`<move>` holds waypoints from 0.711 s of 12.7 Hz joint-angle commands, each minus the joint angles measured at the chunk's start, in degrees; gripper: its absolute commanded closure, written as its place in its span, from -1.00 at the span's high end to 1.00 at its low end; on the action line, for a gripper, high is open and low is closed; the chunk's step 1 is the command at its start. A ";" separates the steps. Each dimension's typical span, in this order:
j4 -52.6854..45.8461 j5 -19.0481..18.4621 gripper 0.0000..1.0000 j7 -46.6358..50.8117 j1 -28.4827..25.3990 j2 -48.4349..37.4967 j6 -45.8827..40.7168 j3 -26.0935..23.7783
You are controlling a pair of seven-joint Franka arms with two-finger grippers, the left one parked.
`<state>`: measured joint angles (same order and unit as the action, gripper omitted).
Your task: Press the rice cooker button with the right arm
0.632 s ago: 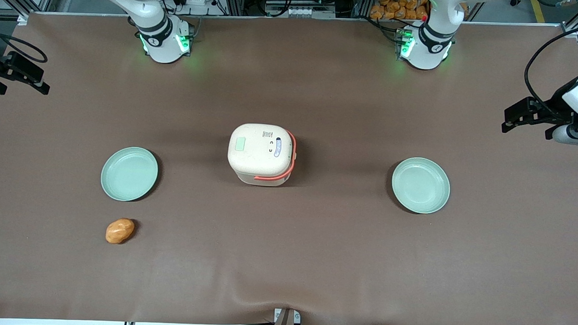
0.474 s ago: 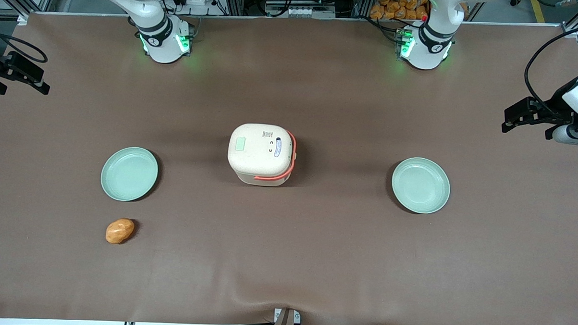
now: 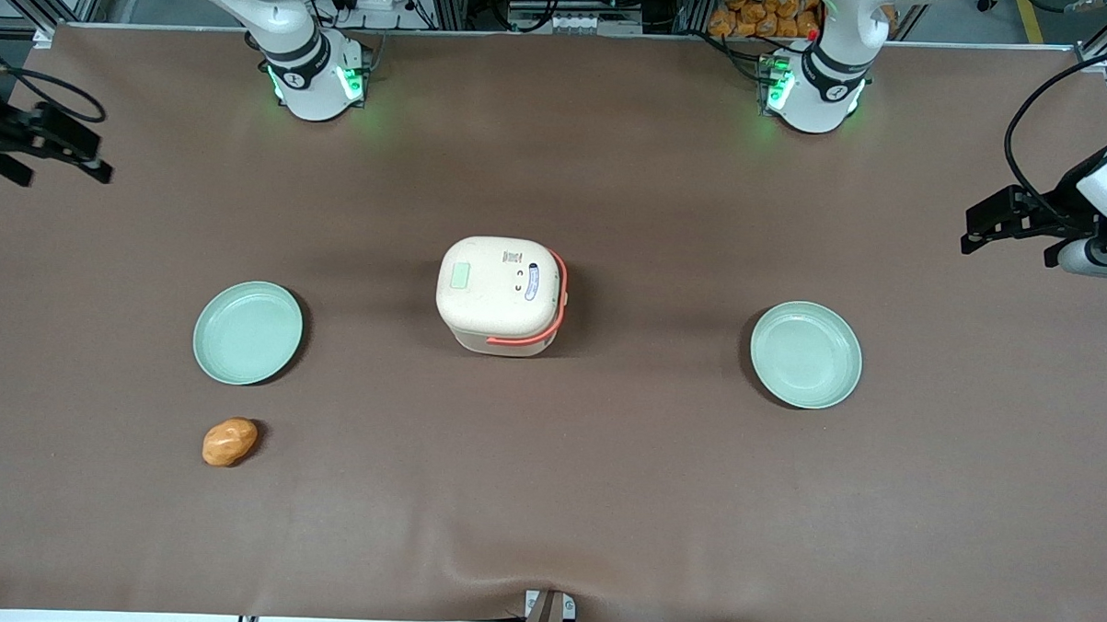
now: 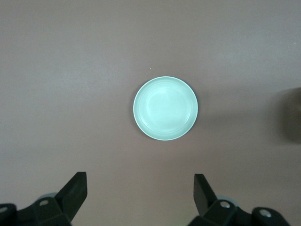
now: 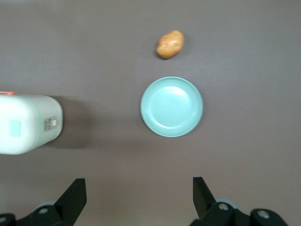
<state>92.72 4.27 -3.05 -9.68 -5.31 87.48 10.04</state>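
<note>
The cream rice cooker stands at the middle of the brown table with its lid down and its orange-red handle band on the side toward the parked arm. A pale green panel and small markings show on the lid. It also shows in the right wrist view. My right gripper hangs high over the working arm's end of the table, far from the cooker. In the right wrist view the gripper is wide open and empty, over bare table beside a plate.
One mint-green plate lies toward the working arm's end, also in the right wrist view. Another plate lies toward the parked arm's end. An orange-brown potato-like lump lies nearer the front camera than the first plate.
My right gripper has shifted a little inward over the table, toward the cooker. Nothing on the table has moved.
</note>
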 commanded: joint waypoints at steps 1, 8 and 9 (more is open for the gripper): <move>1.05 0.83 1.00 7.39 -0.69 1.18 3.64 -6.15; 4.56 0.66 -1.00 28.78 -5.00 8.37 18.39 -18.74; 5.88 0.66 -1.00 29.58 -5.70 9.60 21.65 -18.83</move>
<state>97.01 4.81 24.46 -14.86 2.32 104.84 -8.22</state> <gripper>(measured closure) 0.687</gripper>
